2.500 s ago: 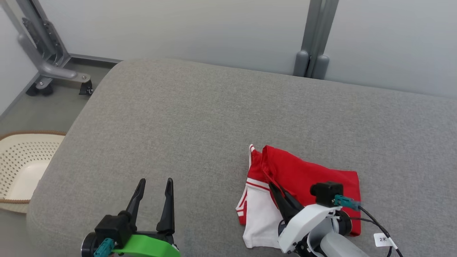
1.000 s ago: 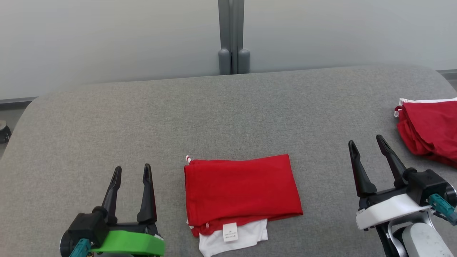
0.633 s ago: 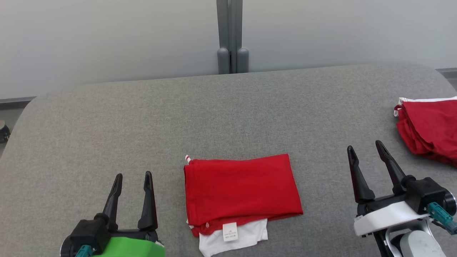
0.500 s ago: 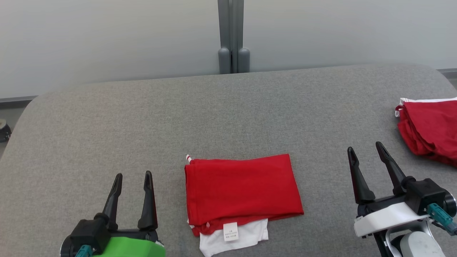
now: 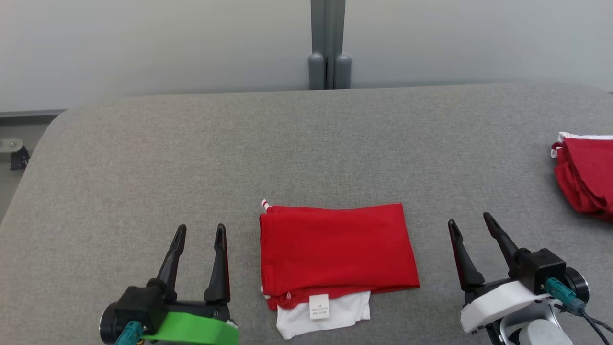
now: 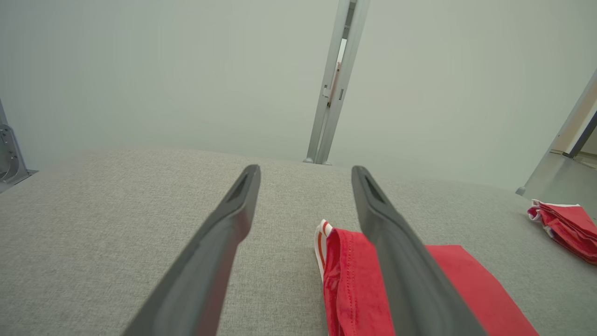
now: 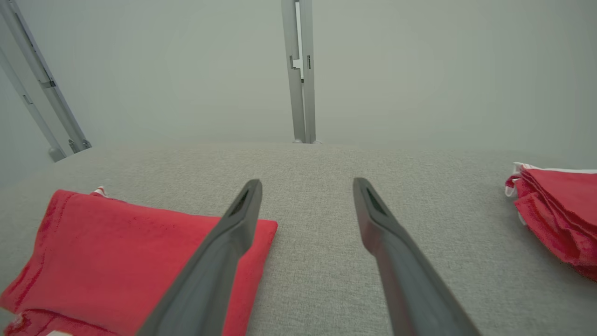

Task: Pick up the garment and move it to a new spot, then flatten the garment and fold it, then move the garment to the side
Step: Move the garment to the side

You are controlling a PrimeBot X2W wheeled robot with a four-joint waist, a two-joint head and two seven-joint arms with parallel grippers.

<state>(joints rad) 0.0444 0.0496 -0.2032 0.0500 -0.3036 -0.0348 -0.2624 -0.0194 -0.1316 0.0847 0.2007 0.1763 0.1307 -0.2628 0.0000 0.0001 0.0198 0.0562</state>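
Standing here watching this thing, and it looks most of the way through to me. Starting on the left, the left gripper (image 5: 200, 227) hovers over the bare grey cushion (image 5: 287, 143) near the front edge, fingers spread wide with nothing in them. Just to its right, in the middle and near the front, the garment (image 5: 335, 249) lies as a tidy red rectangle. A white layer and its little label (image 5: 319, 306) poke out along the near edge. So I'd say the pick-up, the flattening and the fold are done, give or take that white bit. Right of it, the right gripper (image 5: 469, 219) is the same story: spread apart, empty, a bit clear of the cloth. Way over at the right edge sits another red bundle (image 5: 586, 177). My guess is that what's left is shifting the folded piece off to the side, maybe over there.
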